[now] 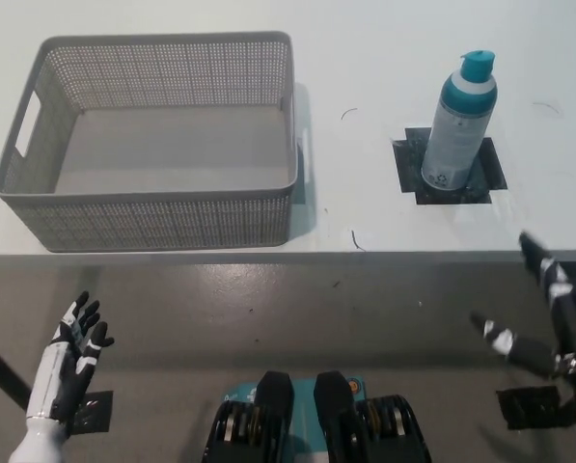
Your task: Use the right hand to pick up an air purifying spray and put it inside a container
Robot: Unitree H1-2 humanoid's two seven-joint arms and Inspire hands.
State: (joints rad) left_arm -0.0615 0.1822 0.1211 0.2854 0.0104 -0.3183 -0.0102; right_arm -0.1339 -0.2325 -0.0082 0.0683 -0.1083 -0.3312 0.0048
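An air purifying spray can (459,123), grey-white with a teal top and cap, stands upright on a black tape square (448,167) at the right of the white table. A grey perforated basket (152,135) with nothing in it sits at the table's left. My black right hand (548,323) hovers below the table's front edge at the lower right, fingers spread, open, well short of the can. My white left hand (75,352) rests at the lower left over the floor, fingers apart, holding nothing.
The white table's front edge (288,255) runs across the middle of the picture, with grey floor below it. Black tape patches lie on the floor at the lower left (93,410) and lower right (529,405).
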